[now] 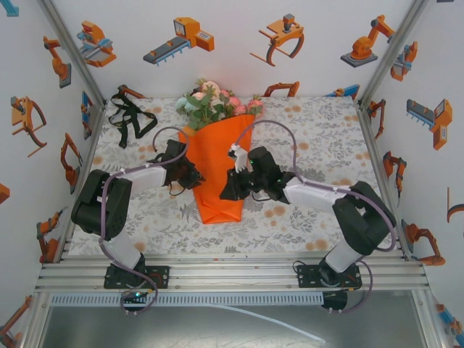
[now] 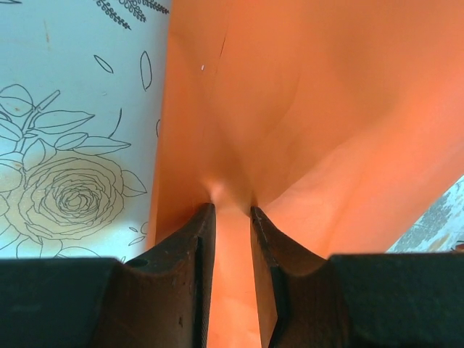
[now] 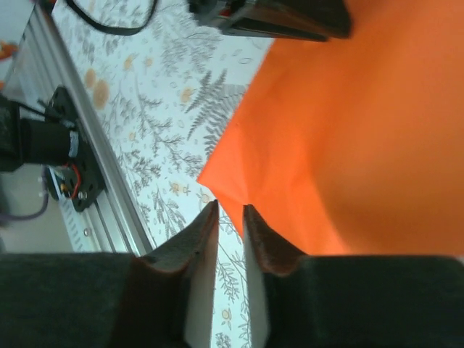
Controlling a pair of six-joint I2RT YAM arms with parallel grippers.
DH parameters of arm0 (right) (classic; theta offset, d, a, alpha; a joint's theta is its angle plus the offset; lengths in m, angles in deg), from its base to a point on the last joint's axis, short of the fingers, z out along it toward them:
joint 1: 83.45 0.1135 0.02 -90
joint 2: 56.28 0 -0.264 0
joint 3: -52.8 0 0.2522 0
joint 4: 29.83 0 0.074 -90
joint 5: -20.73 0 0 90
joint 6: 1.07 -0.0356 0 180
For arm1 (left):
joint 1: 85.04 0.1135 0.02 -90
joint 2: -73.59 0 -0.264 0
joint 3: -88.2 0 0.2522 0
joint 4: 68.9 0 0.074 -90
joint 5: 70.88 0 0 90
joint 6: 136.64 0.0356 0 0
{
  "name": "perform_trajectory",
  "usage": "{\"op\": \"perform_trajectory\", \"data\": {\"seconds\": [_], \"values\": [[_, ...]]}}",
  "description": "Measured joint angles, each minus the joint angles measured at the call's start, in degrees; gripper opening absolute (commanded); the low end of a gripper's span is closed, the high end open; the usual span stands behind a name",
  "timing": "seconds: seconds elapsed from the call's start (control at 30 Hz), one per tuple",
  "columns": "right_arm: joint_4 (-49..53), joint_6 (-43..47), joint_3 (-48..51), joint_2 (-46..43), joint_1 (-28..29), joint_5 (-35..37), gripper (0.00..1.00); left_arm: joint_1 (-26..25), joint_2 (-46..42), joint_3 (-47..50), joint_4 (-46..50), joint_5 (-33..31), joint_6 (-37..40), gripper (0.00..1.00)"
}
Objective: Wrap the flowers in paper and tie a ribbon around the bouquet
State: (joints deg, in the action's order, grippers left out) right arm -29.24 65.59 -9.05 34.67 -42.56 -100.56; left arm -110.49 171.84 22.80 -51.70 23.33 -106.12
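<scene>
both arms are bolted at the near edge of the desk and bend inward towards its middle. the left arm (image 1: 138, 176) folds out by the left edge, forearm low and pointing right; the left jaws are part open just over the paper (image 2: 319, 109). the right arm (image 1: 319, 192) mirrors it from the right edge; the right jaws stand a narrow gap apart, with nothing between them.

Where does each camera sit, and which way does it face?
Top external: above and behind, looking down at bouquet and table; left arm and right arm show.
Left wrist: on the left arm, facing paper under the part-open left gripper.
Right wrist: on the right arm, facing the paper's corner past the right gripper.
Shared: orange paper.
</scene>
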Motion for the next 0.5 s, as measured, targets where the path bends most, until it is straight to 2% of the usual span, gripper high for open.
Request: {"op": "perform_trajectory", "data": {"seconds": [0.23,0.5], "values": [[-1.33,-1.29,4.35,6.62,-0.24,0.81,0.04,0.04,-0.15,0.02,0.35,0.11,0.44,0.29],[-3.21,-0.83,4.11,9.29,0.09,-2.38,0.03,-0.31,-5.38,-1.4,8.46,-0.7,3.76,0.3]]}}
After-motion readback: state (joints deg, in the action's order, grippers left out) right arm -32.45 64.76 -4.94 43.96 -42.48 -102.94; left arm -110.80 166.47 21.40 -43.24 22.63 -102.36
